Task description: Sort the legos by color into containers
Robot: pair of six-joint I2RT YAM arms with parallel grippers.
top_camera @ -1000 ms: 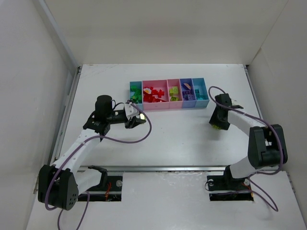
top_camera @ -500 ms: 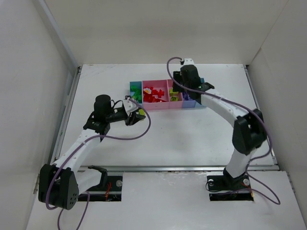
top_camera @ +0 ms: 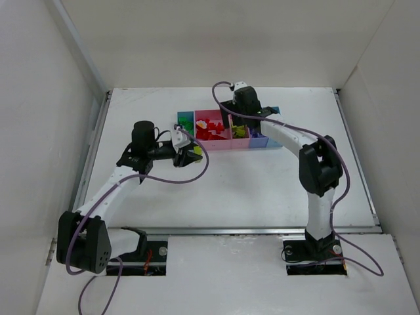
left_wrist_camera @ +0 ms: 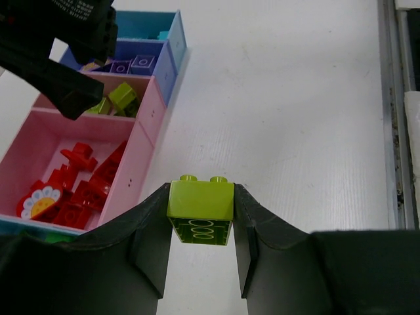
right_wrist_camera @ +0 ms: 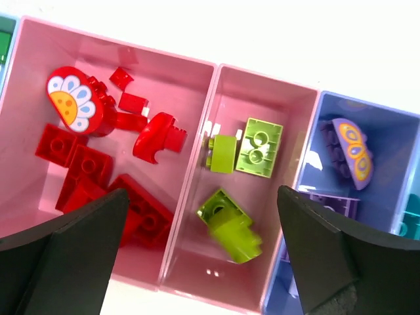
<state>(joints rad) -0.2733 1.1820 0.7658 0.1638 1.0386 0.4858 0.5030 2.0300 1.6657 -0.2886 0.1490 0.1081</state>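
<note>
The containers stand in a row at the table's far middle. My left gripper is shut on a lime-yellow brick just in front of the row's left end, above the table. My right gripper is open over the narrower pink bin, where a blurred lime piece lies with three other lime legos. The wide pink bin holds several red legos. The purple-blue bin holds purple pieces. Green legos fill the left light blue bin.
My right arm reaches across the right bins and hides much of them in the top view; its dark body shows at the top left of the left wrist view. White walls enclose the table.
My right arm swung from the table's right side to above the bins, and the lime piece it carried now lies in the narrower pink bin. My left gripper edged toward the bins.
</note>
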